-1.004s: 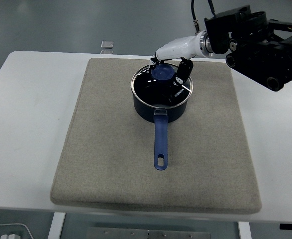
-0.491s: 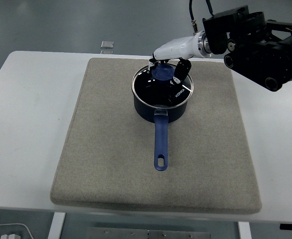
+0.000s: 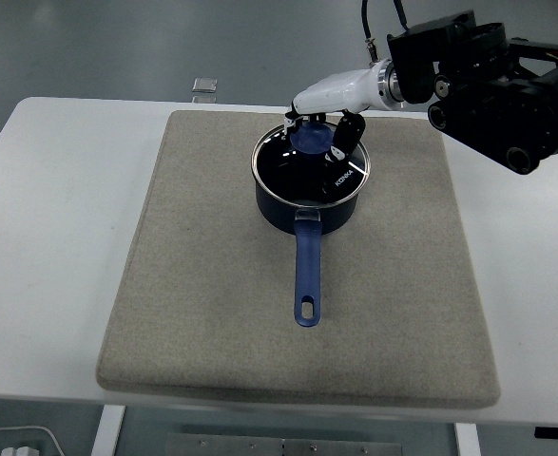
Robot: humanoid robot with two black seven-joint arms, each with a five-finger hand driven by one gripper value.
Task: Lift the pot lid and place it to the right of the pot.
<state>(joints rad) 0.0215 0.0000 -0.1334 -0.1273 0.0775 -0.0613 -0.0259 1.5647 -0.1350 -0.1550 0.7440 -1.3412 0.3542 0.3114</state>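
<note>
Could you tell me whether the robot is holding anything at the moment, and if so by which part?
The right hand grips the round blue knob of the glass pot lid, which sits on the dark blue saucepan.

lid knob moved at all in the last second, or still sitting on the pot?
No. The blue lid knob, gripped by the right hand, has stayed in place on the pot. The pot has not shifted.
</note>
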